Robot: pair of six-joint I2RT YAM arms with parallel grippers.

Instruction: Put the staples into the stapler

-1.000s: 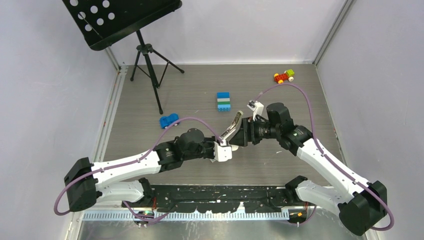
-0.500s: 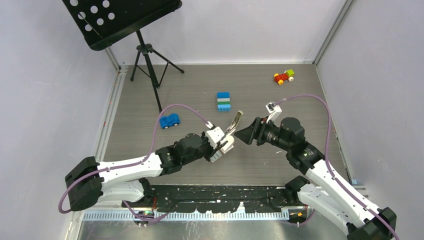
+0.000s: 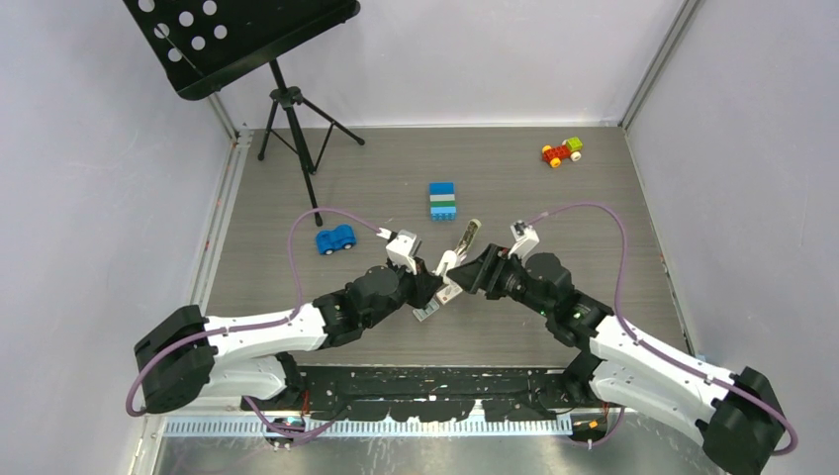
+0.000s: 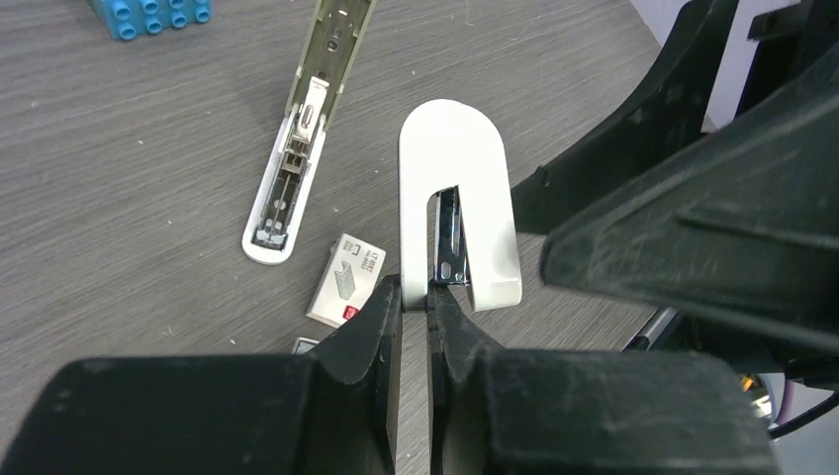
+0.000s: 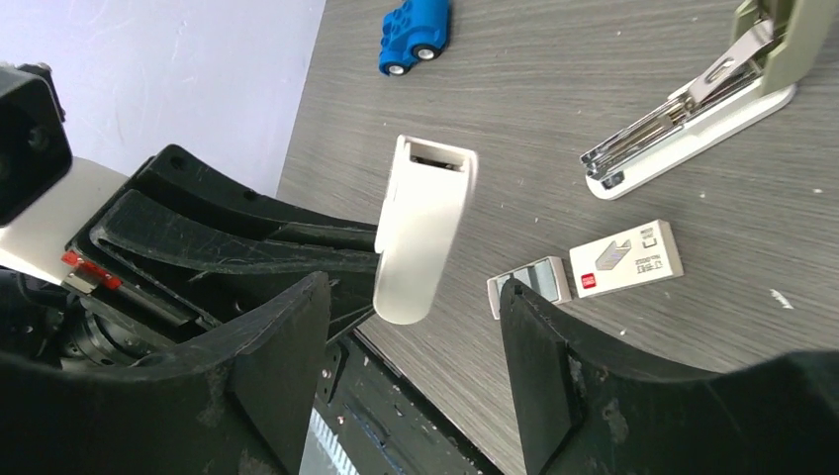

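The stapler (image 3: 463, 240) lies open on the table, beige-grey top swung back from its white base; it also shows in the left wrist view (image 4: 302, 148) and the right wrist view (image 5: 693, 109). The white red-marked box (image 5: 628, 259) lies near it, with the silvery staples (image 5: 529, 284) in a small tray beside it. My left gripper (image 4: 416, 292) is shut on a white curved clip-like piece (image 4: 458, 208) and holds it above the table. My right gripper (image 5: 414, 297) is open, its fingers either side of that piece's (image 5: 425, 237) rounded end without touching.
A blue toy car (image 3: 335, 238) sits left of the stapler. A blue, green and white block stack (image 3: 442, 201) stands behind it. A red and yellow toy car (image 3: 561, 151) is at the far right. A black music stand (image 3: 287, 99) stands at the back left.
My right gripper drew back to the right, then came in again around the white piece. My left wrist turned the piece. The stapler has not moved.
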